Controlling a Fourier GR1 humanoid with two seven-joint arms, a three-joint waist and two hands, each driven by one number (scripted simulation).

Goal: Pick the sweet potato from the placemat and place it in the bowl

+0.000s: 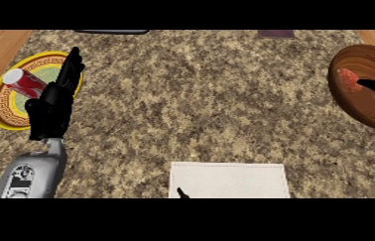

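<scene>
The reddish sweet potato (347, 79) lies inside the brown wooden bowl (344, 103), which is cut off by the right edge. Only a black sliver of my right hand (368, 84) shows at that edge, right beside the sweet potato; whether it holds it is hidden. The white placemat (228, 179) lies at the bottom centre with nothing on it but a small dark tip (181, 192) at its lower edge. My left hand (53, 103) rests open at the left, fingers pointing up.
A yellow-rimmed plate (15, 123) with a red can (23, 81) on it sits at the far left, partly under my left hand. A dark object (113, 31) and a purple one (275, 34) lie along the counter's back edge.
</scene>
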